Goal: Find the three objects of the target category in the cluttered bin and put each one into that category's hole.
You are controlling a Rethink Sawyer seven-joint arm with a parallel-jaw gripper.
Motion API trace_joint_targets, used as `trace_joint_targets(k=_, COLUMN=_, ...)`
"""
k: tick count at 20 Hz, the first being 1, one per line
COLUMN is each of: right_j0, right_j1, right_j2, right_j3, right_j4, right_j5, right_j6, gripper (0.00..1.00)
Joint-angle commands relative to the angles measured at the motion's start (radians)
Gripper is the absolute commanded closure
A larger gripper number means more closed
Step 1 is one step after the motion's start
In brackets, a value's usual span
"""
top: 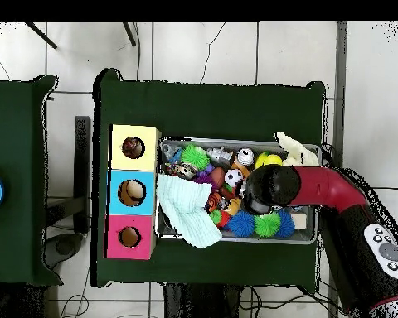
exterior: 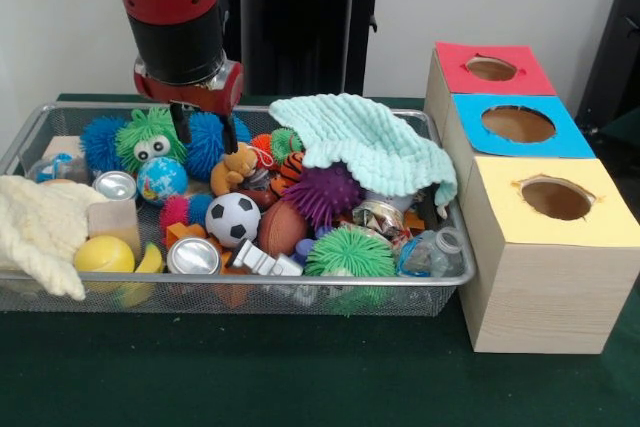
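1. Wire mesh bin lying with long axis left-to-right on the green table cloth; packed with toys.
2. Three-hole wooden box just right of the bin, long axis running near-to-far: yellow hole nearest, blue hole in the middle, red hole farthest.
3. Gripper lowered over the far-left part of the bin, pointing down at a slight tilt, tips between the green googly-eyed fuzzy toy and a blue spiky ball. Fingers dark and fully open; held or not, cannot tell.
4. Contents near the middle: soccer ball, small football, purple spiky ball, green spiky ball, globe ball.
5. Near-left: yellow ball, two cans upright, tops showing.
6. Mint knit cloth draped over the far-right rim; cream knit cloth over the left end.
7. Overhead view: table on a white tiled floor, cables at the edges.
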Motion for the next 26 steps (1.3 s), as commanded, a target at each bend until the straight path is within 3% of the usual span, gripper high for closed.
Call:
trace_joint_targets(k=1, right_j0=0.045, right_j1=-0.025, right_j2=0.061, right_j3=-0.130, right_j4=0.058, right_j5=0.212, right_j6=-0.184, gripper=0.00)
trace_joint_targets(k=7, right_j0=0.079, right_j1=-0.058, right_j2=0.059, right_j3=-0.189, right_j4=0.080, right_j5=0.329, right_j6=-0.187, gripper=0.00)
trace_joint_targets(k=13, right_j0=0.093, right_j1=0.011, right_j2=0.064, right_j3=-0.290, right_j4=0.049, right_j5=0.341, right_j6=-0.226, gripper=0.00)
trace_joint_targets(k=14, right_j0=0.096, right_j1=0.025, right_j2=0.067, right_j3=-0.313, right_j4=0.036, right_j5=0.323, right_j6=-0.237, gripper=0.00)
trace_joint_targets(k=18, right_j0=0.089, right_j1=0.064, right_j2=0.118, right_j3=-0.376, right_j4=-0.055, right_j5=0.057, right_j6=-0.305, gripper=0.00)
trace_joint_targets(k=21, right_j0=0.090, right_j1=0.076, right_j2=0.142, right_j3=-0.406, right_j4=-0.084, right_j5=-0.025, right_j6=-0.317, gripper=0.00)
trace_joint_targets(k=26, right_j0=0.105, right_j1=0.097, right_j2=0.142, right_j3=-0.454, right_j4=-0.091, right_j5=-0.004, right_j6=-0.318, gripper=0.00)
